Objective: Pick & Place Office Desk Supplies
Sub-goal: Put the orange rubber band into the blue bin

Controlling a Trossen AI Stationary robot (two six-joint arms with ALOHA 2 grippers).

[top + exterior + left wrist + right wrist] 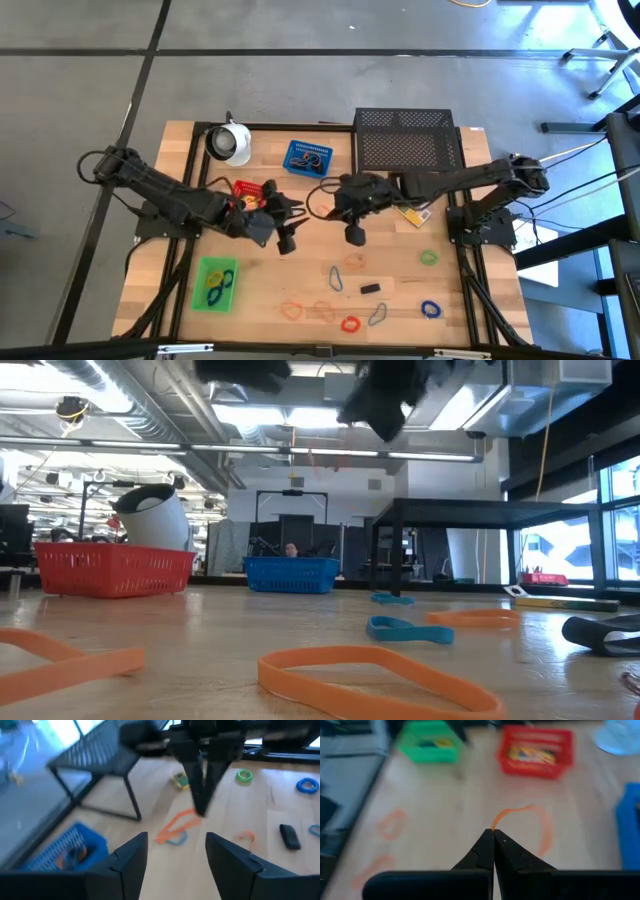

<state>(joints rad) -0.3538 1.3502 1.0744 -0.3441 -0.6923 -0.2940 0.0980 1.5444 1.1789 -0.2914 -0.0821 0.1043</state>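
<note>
No writing or brand is showing clearly enough to read on any of the things.

On the left, the left arm is reaching across the counter [180, 300] toward the middle. The left tool [281, 222] is hanging above the wood just beside the red tray [245, 190], with its two fingers [127, 862] standing apart and nothing between them. The green tray [215, 283] is sitting in front of that arm with blue and yellow loops inside. The white cup [230, 142] is lying at the back edge. The blue tray [307, 157] is sitting next to it and is holding little things too.

In the middle, the two tools are hanging close together, tips pointing at each other. The right tool [354, 232] is pinched tight on an orange band loop [530, 822], which is hanging from its tip above the counter.

On the right, the right arm is stretching in from the edge, passing in front of the black mesh rack [408, 140]. The small yellow box [412, 215] is lying under that arm. More band loops are lying near the front of the counter, orange, red, blue and green ones, and a small black clip [371, 288] is resting among them.
</note>
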